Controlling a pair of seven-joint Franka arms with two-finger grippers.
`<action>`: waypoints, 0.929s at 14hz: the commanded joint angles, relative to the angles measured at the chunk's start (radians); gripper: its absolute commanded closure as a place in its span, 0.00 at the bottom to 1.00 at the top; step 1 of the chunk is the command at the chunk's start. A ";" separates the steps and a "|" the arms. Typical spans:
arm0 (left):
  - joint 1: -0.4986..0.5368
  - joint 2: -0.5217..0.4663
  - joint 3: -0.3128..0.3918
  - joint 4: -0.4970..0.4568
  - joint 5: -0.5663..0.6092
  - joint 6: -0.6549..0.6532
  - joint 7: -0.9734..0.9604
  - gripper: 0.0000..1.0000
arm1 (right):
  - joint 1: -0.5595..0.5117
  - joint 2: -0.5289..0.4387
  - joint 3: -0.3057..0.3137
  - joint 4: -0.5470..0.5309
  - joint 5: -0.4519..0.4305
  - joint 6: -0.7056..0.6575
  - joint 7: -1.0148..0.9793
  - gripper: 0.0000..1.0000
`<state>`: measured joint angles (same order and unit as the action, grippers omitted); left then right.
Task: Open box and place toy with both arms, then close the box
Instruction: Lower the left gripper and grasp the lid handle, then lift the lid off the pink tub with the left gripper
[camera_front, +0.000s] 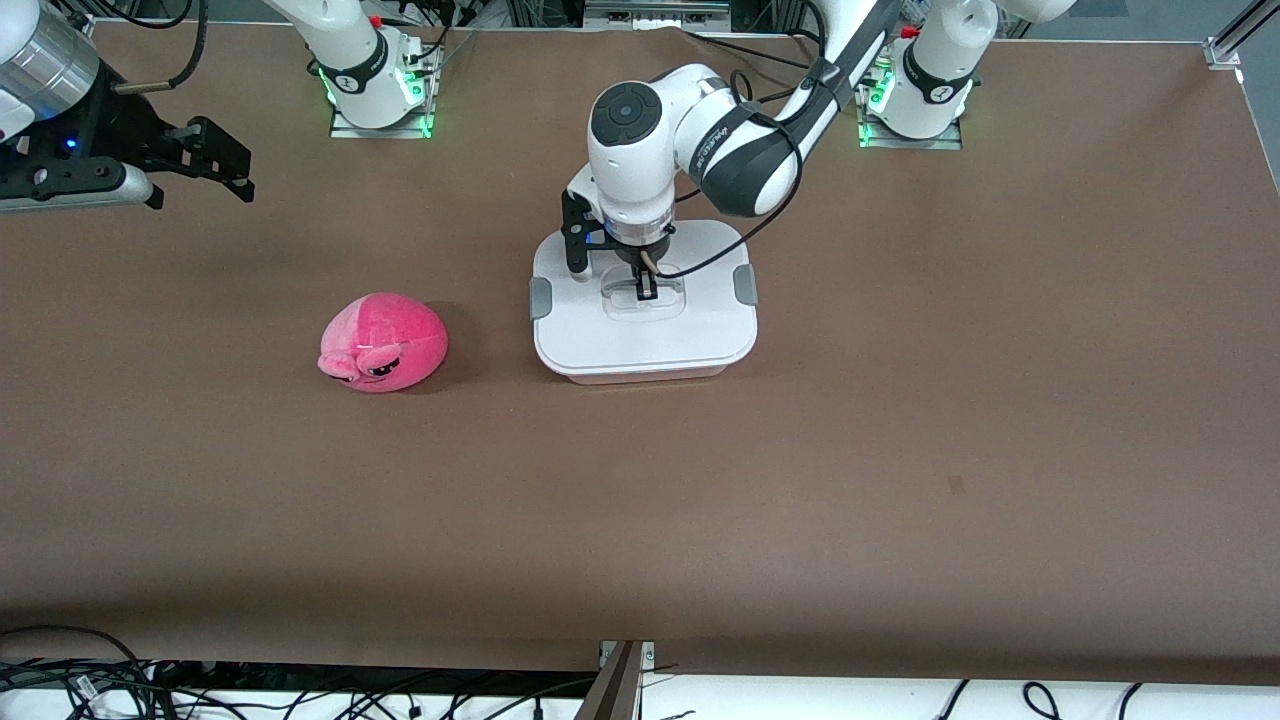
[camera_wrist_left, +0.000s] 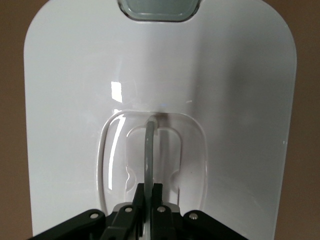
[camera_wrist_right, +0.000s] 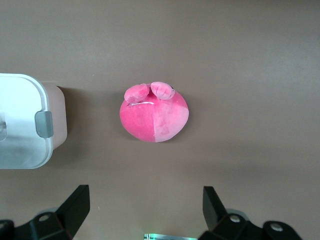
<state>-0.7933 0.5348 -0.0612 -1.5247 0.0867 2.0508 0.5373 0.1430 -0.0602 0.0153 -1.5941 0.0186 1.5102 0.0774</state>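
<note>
The box (camera_front: 700, 340) stands mid-table with its white lid (camera_wrist_left: 225, 100) on and a grey clip (camera_front: 541, 298) at each end. My left gripper (camera_front: 646, 290) reaches straight down onto the lid and is shut on the clear handle (camera_wrist_left: 148, 150), which stands up from its recess between the fingers (camera_wrist_left: 137, 195). The pink plush toy (camera_front: 383, 343) lies on the table beside the box, toward the right arm's end. My right gripper (camera_front: 228, 160) hangs open and holds nothing, above the table at the right arm's end. In the right wrist view its wide-set fingers (camera_wrist_right: 77, 200) frame bare table, with the toy (camera_wrist_right: 154, 114) and one end of the box (camera_wrist_right: 25, 100) ahead.
Both arm bases (camera_front: 375, 100) (camera_front: 915, 110) are bolted along the table's edge farthest from the front camera. Cables (camera_front: 100, 680) and a metal bracket (camera_front: 620, 680) lie past the edge nearest that camera. Brown tabletop (camera_front: 900, 450) surrounds the box and the toy.
</note>
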 joint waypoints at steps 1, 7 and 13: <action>-0.014 -0.015 0.011 0.009 0.018 -0.001 0.007 1.00 | -0.003 -0.010 -0.005 0.022 0.009 -0.013 0.010 0.00; -0.014 -0.039 0.009 0.083 0.013 -0.131 0.009 1.00 | -0.003 -0.013 0.006 0.025 -0.020 -0.005 0.010 0.00; 0.204 -0.068 0.006 0.101 -0.079 -0.257 0.182 1.00 | -0.002 -0.024 0.008 0.025 -0.023 -0.002 0.010 0.00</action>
<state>-0.7095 0.4810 -0.0475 -1.4281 0.0571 1.8327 0.6117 0.1431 -0.0779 0.0165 -1.5811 0.0099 1.5106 0.0774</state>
